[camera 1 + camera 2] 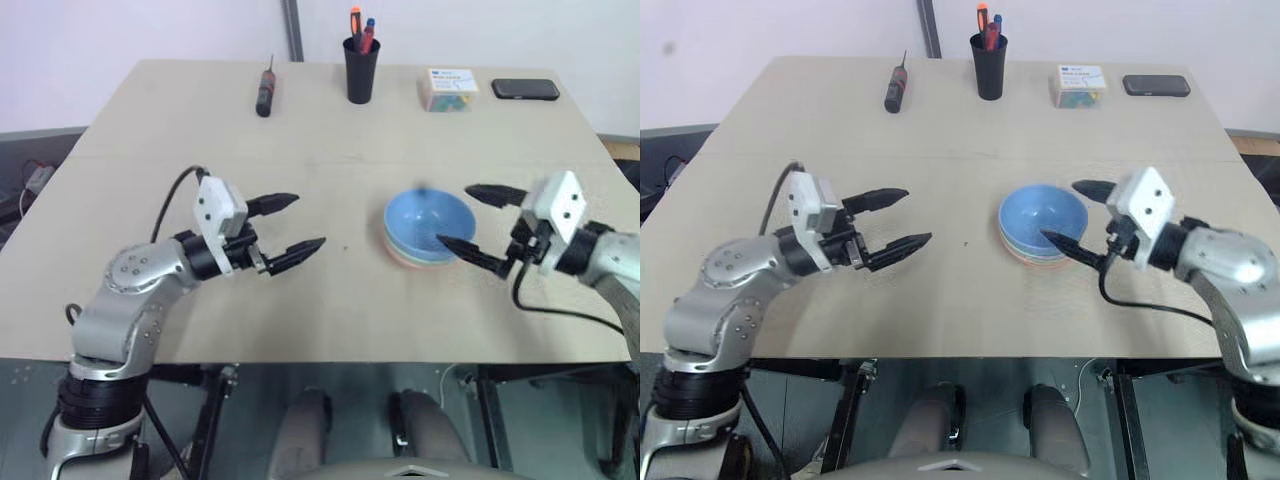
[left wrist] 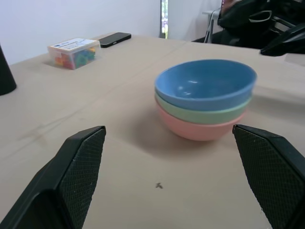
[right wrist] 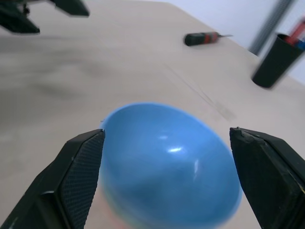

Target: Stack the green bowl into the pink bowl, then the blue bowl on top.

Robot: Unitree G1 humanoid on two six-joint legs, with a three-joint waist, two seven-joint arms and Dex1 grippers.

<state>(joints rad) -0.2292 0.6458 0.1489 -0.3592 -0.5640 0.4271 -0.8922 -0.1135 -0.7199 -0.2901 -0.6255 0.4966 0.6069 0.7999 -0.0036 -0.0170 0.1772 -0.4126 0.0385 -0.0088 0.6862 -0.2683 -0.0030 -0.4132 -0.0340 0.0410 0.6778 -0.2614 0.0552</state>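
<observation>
We see the three bowls nested in one upright stack on the bare table top, right of its middle. The blue bowl (image 2: 206,82) sits on top, smooth sky-blue, its open mouth up and its inside empty. Beneath it only a pale mint band of the green bowl (image 2: 202,112) shows around the rim. The pink bowl (image 2: 198,130) is lowest, salmon-coloured, its rounded base resting on the table.
</observation>
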